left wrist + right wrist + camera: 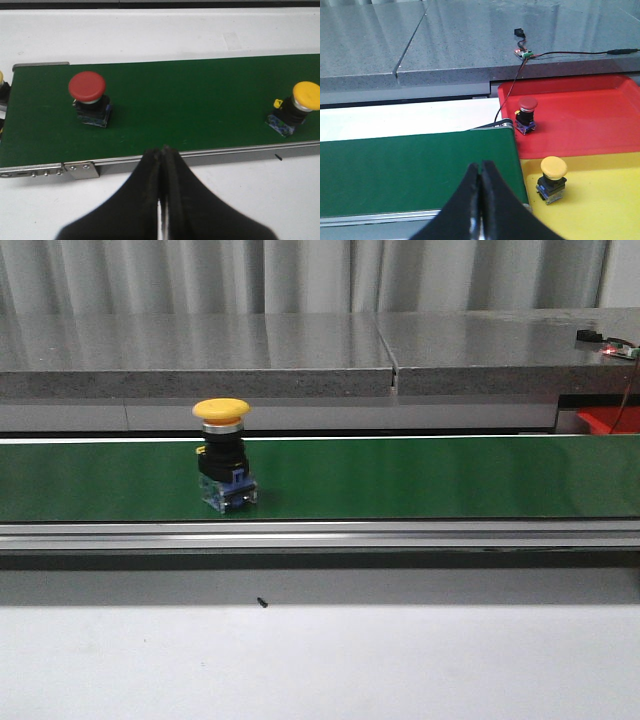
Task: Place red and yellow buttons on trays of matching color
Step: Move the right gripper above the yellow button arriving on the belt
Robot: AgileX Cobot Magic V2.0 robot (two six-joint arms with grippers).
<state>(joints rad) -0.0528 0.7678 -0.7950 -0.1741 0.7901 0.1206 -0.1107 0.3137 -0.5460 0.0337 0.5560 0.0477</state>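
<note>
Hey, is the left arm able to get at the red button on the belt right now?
Probably yes. The red button stands upright on the green belt with nothing around it. The left gripper is shut, so it would need to open first.

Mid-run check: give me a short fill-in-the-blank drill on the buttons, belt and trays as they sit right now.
1. The red tray already holds one ____ button.
2. In the left wrist view, the red button and a yellow button both stand on the ____ belt.
3. The left end effector is ____, holding nothing.
4. The button on the yellow tray is ____.

Missing words: red; green; shut; yellow
</note>
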